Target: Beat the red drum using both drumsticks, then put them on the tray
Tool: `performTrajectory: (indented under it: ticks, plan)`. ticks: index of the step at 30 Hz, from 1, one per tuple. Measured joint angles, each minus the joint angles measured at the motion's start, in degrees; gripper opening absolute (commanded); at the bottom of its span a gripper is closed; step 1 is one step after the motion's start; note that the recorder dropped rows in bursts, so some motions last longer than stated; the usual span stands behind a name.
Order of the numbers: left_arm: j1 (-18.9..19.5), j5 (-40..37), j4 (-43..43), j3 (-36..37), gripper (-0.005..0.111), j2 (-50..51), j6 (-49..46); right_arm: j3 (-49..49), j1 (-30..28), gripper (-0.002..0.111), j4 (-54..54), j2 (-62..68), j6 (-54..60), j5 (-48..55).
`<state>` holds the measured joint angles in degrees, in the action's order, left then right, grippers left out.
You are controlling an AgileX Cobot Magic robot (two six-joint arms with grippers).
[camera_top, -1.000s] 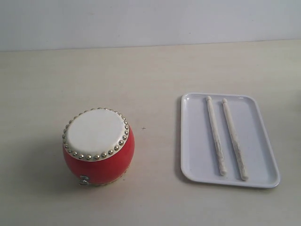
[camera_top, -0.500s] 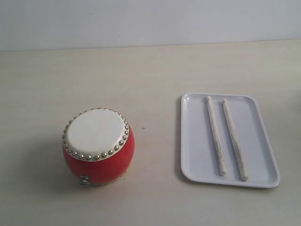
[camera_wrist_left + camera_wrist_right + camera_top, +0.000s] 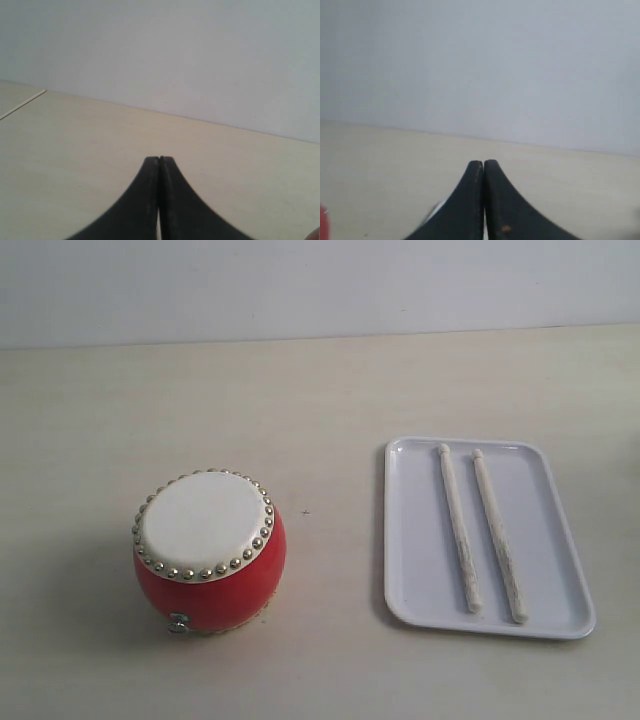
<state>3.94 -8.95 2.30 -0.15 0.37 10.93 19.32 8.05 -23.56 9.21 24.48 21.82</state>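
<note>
Red drum: the red drum (image 3: 209, 550) stands upright on the bench (image 3: 320, 390), on the left of the exterior view. Its cream skin faces up, and a small metal ring shows on the near side.
Tray: the white tray (image 3: 415, 540) lies flat on the bench, to the right of the drum and well apart from it.
Drumsticks: the two pale wooden drumsticks (image 3: 459, 530) lie lengthways inside the tray. They are side by side, nearly parallel and not touching each other.
Left hand: the left hand (image 3: 159, 159) has its jaws pressed together with nothing between them. It is over bare bench and out of the exterior view.
Right hand: the right hand (image 3: 483, 162) is likewise closed and empty, and also out of the exterior view.
Step in hand: neither stick is held and both rest on the tray. In my judgement this is either the start, with no pickup made, or the finish. The frames do not settle whether the drum has been beaten.
Next move: if the beating is outstanding, each hand must open and descend over its own stick. The sticks are thin, lie flat and sit close together, so the fingers must straddle one stick without knocking the other.
</note>
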Motion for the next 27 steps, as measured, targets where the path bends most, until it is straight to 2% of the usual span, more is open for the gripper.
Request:
performTrajectory:
  ticks: [3, 5, 16, 22, 27]
  plan:
    - [0.00, 0.00, 0.00, 0.00, 0.000, 0.00, 0.00, -13.48, -3.92, 0.000, -0.27, -5.92, -0.22, -12.03]
    - [0.00, 0.00, 0.00, 0.00, 0.000, 0.00, 0.00, -18.35, -4.85, 0.000, -2.35, -8.28, -0.86, -17.28]
    - [0.00, 0.00, 0.00, 0.00, 0.000, 0.00, 0.00, -19.00, -5.09, 0.000, -1.61, -8.86, 1.20, -17.78]
    - [0.00, 0.00, 0.00, 0.00, 0.000, 0.00, 0.00, -19.00, -5.09, 0.000, 19.37, -8.86, -22.49, -16.44]
    - [0.00, 0.00, 0.00, 0.00, 0.000, 0.00, 0.00, -19.00, -5.09, 0.000, 23.56, -8.86, -27.88, -12.21]
